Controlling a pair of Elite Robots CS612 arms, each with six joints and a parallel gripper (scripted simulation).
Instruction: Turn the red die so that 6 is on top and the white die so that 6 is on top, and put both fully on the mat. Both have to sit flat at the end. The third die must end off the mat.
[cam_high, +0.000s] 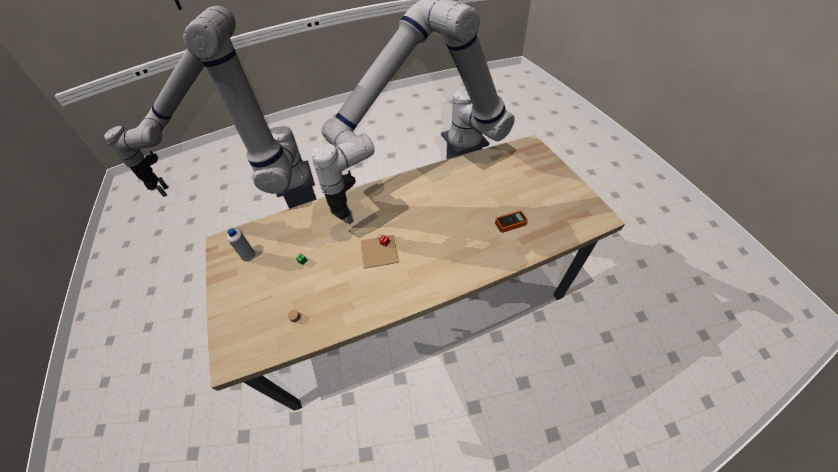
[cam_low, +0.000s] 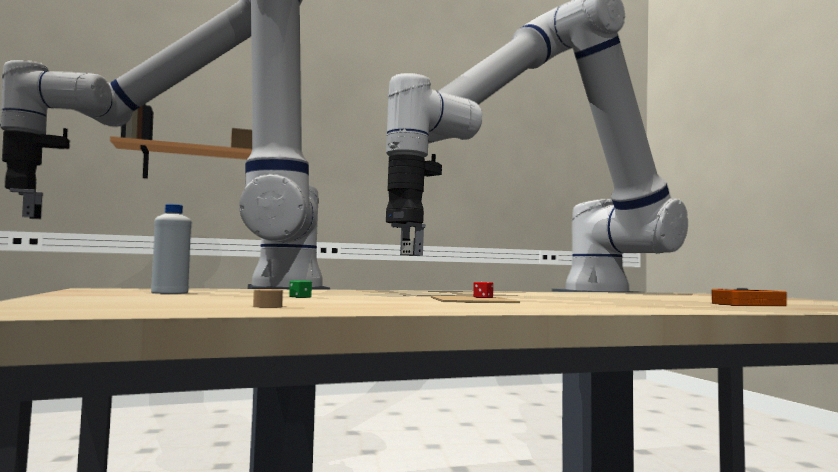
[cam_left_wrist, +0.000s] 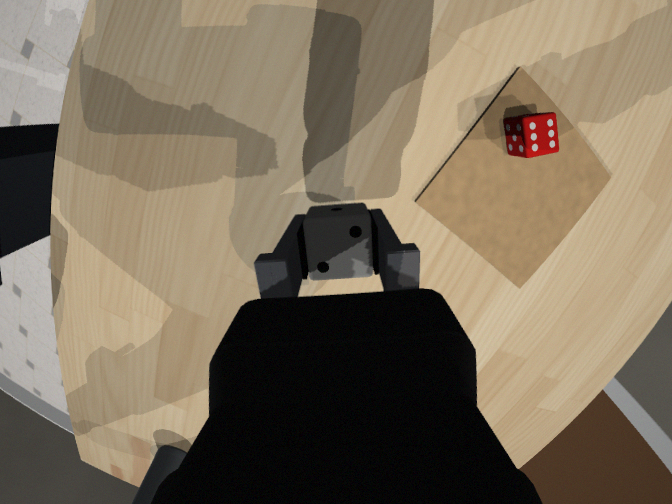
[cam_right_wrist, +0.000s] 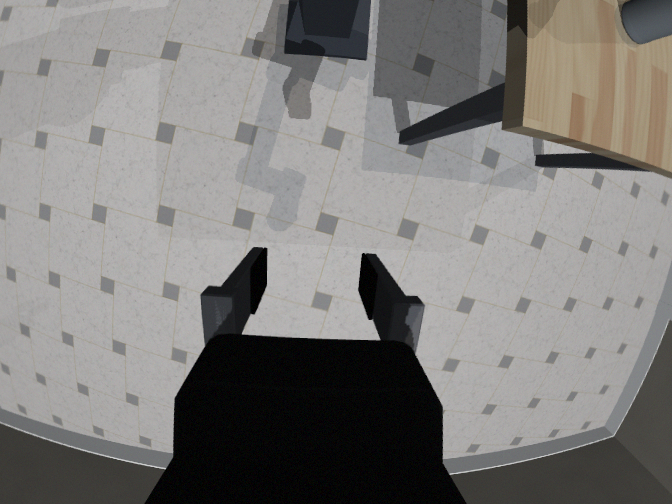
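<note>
The red die (cam_high: 384, 240) (cam_low: 483, 289) (cam_left_wrist: 541, 135) sits flat with 6 on top, on the brown mat (cam_high: 375, 257) (cam_low: 451, 299) (cam_left_wrist: 521, 227), near its back edge. My left gripper (cam_high: 348, 219) (cam_left_wrist: 339, 231) is shut on the white die (cam_low: 406, 246) (cam_left_wrist: 331, 246), in the air above the table, behind and to the left of the mat in the top view. A two-pip face is towards the left wrist camera. The green die (cam_high: 301, 258) (cam_low: 300, 289) lies on the table left of the mat. My right gripper (cam_high: 160, 186) (cam_right_wrist: 313, 269) is open and empty, beyond the table.
A grey bottle (cam_high: 242, 246) (cam_low: 171, 252) with a blue cap stands left of the green die. A small brown cylinder (cam_high: 293, 315) (cam_low: 267, 298) is near the front left of the table. An orange multimeter (cam_high: 511, 221) (cam_low: 748, 297) lies to the right.
</note>
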